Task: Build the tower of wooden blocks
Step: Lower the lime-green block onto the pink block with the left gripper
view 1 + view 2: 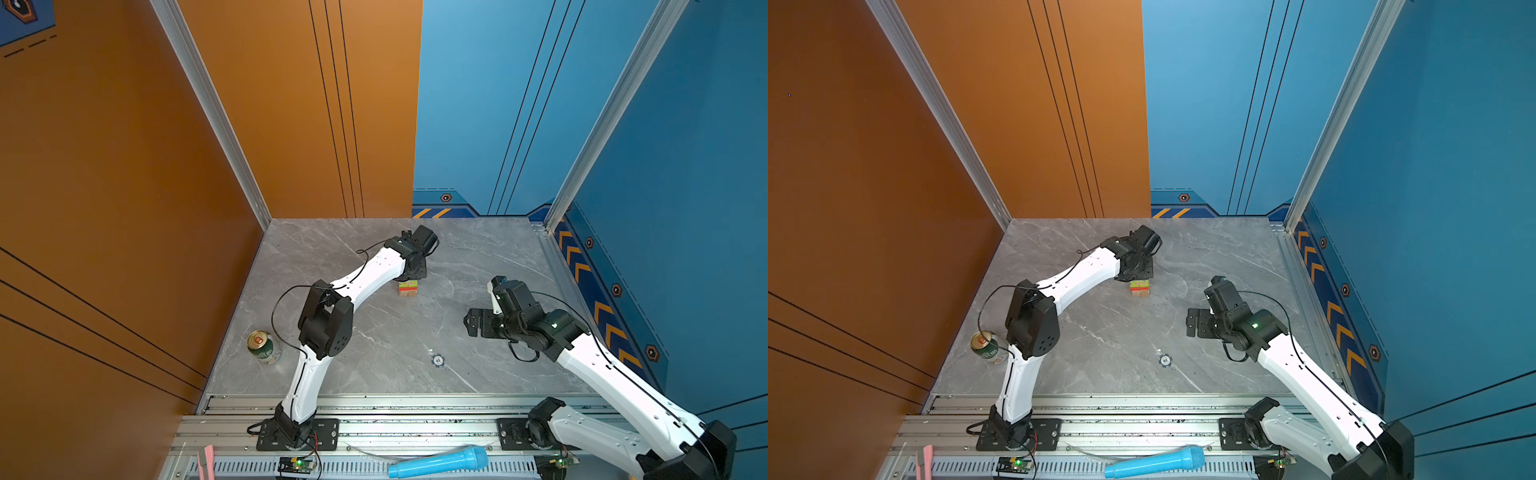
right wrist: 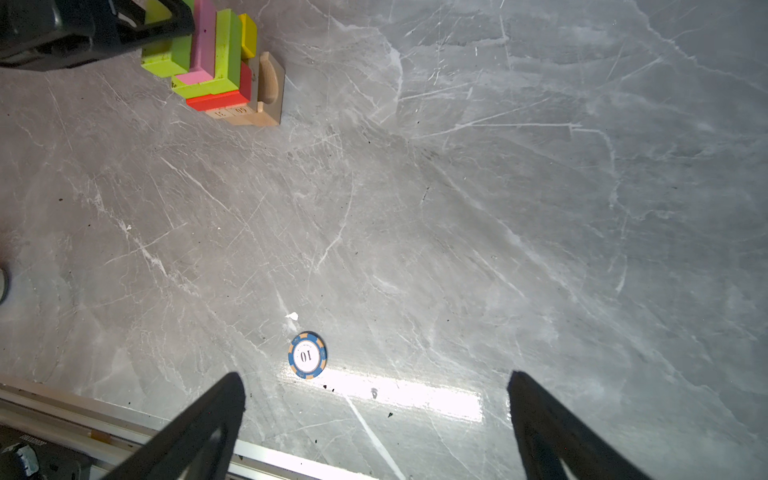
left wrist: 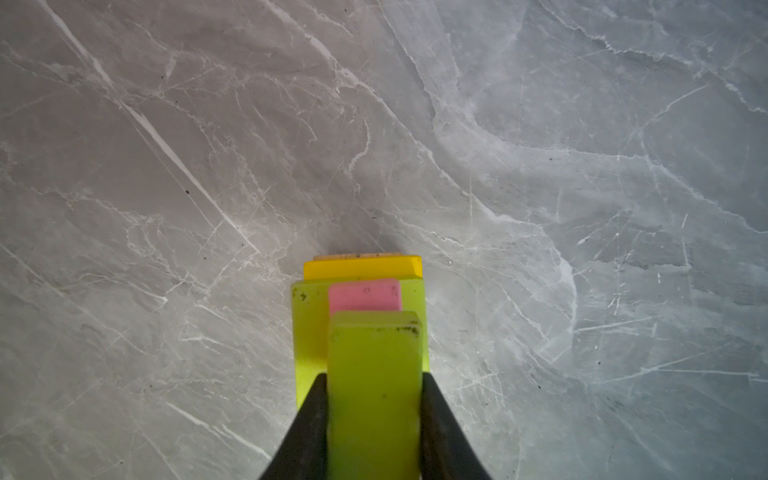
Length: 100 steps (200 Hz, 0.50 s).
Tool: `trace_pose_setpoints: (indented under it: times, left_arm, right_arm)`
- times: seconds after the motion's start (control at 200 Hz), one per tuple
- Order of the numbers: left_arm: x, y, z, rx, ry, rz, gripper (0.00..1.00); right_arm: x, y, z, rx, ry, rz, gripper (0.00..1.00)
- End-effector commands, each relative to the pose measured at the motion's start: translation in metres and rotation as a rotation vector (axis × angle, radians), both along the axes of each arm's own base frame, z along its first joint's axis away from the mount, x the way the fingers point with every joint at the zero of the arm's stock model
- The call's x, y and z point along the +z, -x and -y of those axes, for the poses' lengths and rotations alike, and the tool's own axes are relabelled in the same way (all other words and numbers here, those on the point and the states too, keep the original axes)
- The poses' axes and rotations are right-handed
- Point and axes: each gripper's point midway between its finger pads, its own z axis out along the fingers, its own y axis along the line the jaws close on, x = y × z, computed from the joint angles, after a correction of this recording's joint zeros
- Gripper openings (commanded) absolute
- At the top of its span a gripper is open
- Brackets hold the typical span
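The left gripper is clamped on a lime green block atop the tower. The right gripper gapes empty near a token reading "10".

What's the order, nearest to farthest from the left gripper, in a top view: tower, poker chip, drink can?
1. Tower, directly under the left gripper.
2. Poker chip, toward the front, right of middle.
3. Drink can, front left by the orange wall.

Small tower of painted wooden bricks stands upright mid-table. Bottom up: tan notched bricks, red brick beside yellow brick, lime green brick, pink brick, second lime green brick topmost.
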Motion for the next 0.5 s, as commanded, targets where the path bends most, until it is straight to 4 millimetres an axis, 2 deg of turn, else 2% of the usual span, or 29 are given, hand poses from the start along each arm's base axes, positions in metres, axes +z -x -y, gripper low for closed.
trace_pose_setpoints:
  times: [0.0, 0.496]
  left_arm:
    - [0.0002, -0.0064, -0.0024, 0.002, -0.005, -0.003, 0.28]
    - [-0.0013, -0.0081, -0.0033, 0.008, -0.018, 0.004, 0.32]
  right_arm:
    - [0.0093, -0.0003, 0.0085, -0.033, 0.016, 0.018, 1.0]
    - [0.0083, 0.0007, 0.0107, -0.034, 0.02, 0.015, 1.0]
